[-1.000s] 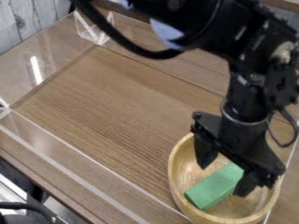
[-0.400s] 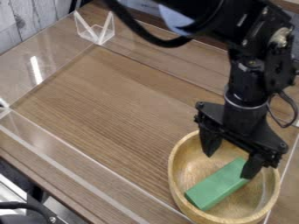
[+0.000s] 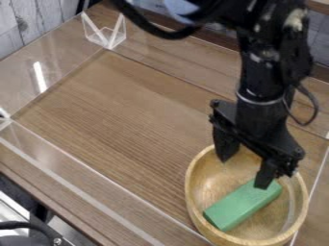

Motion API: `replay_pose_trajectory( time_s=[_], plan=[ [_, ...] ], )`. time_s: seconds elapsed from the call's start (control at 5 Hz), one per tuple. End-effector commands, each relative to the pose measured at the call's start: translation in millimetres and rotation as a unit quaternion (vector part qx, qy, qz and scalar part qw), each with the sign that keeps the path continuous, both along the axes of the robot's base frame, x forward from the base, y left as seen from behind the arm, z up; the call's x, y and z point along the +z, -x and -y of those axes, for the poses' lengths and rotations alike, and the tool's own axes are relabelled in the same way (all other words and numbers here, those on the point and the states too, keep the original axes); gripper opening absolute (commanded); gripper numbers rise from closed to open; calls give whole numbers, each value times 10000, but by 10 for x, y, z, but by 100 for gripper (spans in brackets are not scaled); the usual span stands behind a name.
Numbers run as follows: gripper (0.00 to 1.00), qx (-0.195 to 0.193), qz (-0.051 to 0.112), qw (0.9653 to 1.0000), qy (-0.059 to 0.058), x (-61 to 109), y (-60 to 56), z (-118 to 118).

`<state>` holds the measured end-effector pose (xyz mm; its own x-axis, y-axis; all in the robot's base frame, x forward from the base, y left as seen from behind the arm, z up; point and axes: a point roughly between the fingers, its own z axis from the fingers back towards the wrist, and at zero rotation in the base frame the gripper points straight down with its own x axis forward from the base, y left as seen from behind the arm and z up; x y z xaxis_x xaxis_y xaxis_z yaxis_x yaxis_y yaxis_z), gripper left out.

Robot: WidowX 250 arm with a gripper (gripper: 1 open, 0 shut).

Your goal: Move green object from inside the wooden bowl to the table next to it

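The bright-green block [image 3: 241,205] lies flat inside the light-tan wooden bowl [image 3: 198,187] at the lower right of the brown wood-grain table [image 3: 122,115]. My black gripper [image 3: 251,165] hangs open over the far part of the bowl, its two fingers [image 3: 226,146] pointing down and spread. It is above and behind the block, apart from it, with nothing between the fingers. The arm reaches in from the top right.
Low clear acrylic walls [image 3: 52,159] run along the table's left and front edges. A small clear stand [image 3: 103,32] sits at the far left corner. Bare tabletop stretches left of the bowl.
The gripper has risen and drawn back from over the block toward the bowl's far rim. The green block lies where it was in the bowl.
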<state>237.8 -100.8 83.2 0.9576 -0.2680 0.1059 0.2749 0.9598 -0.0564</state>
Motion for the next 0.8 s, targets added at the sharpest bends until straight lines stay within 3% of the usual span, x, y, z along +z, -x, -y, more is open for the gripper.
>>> replay_pose_trajectory(
  time_s=[0.0, 0.2, 0.6],
  plan=[
    [100, 169, 170, 9997, 63, 89, 3, -25],
    [100, 313, 138, 9994, 38, 94, 47, -29],
    [100, 87, 57, 9999, 15, -59, -44, 40]
  ],
)
